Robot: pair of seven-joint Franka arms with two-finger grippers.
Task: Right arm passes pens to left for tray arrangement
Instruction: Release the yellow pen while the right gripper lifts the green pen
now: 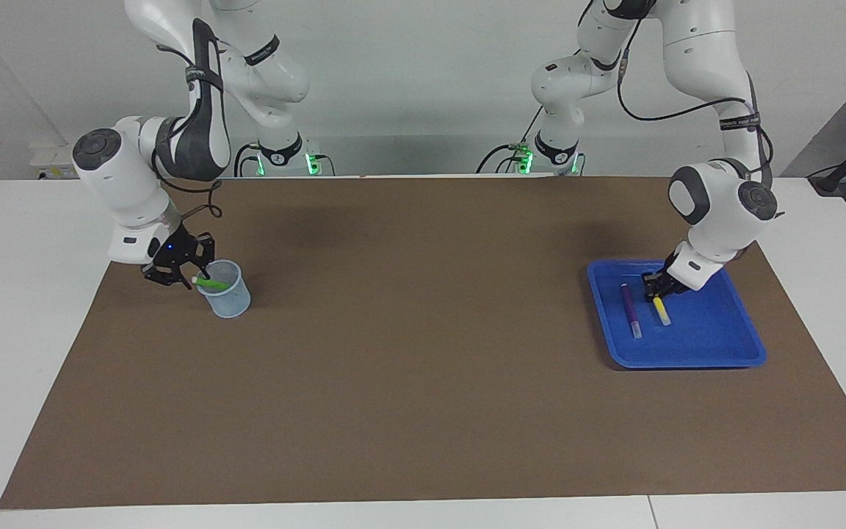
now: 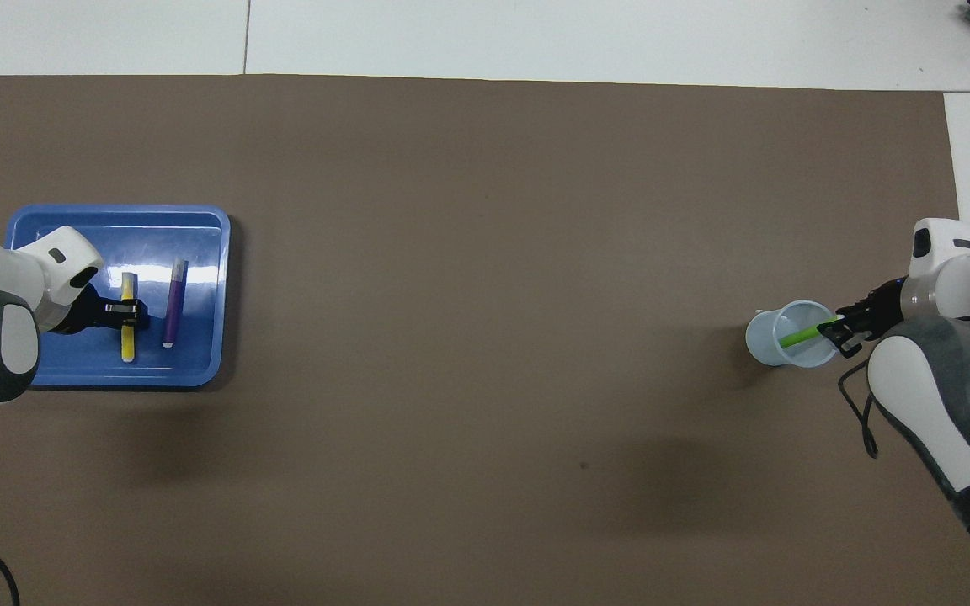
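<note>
Brown mat [image 1: 423,353] is carrying my blue tray [image 1: 717,353], where purple pen [image 1: 630,310] and yellow pen [image 1: 661,310] are lying; my left gripper [image 1: 656,288] is straddling the yellow one, grip unclear. My right gripper [image 1: 192,273] is closing on the green pen [image 1: 211,281] in the cup [image 1: 226,295].

Tray [image 1: 717,353] is seen as bright blue. Within it, one pen [image 1: 630,310] is noted purple and one pen [image 1: 662,311] yellow, each whitish-tipped. A green pen [image 1: 211,281] is recorded in a translucent pale-blue cup [image 1: 226,294]. Mat [image 1: 423,367] is brown; table [image 1: 19,294] white.
</note>
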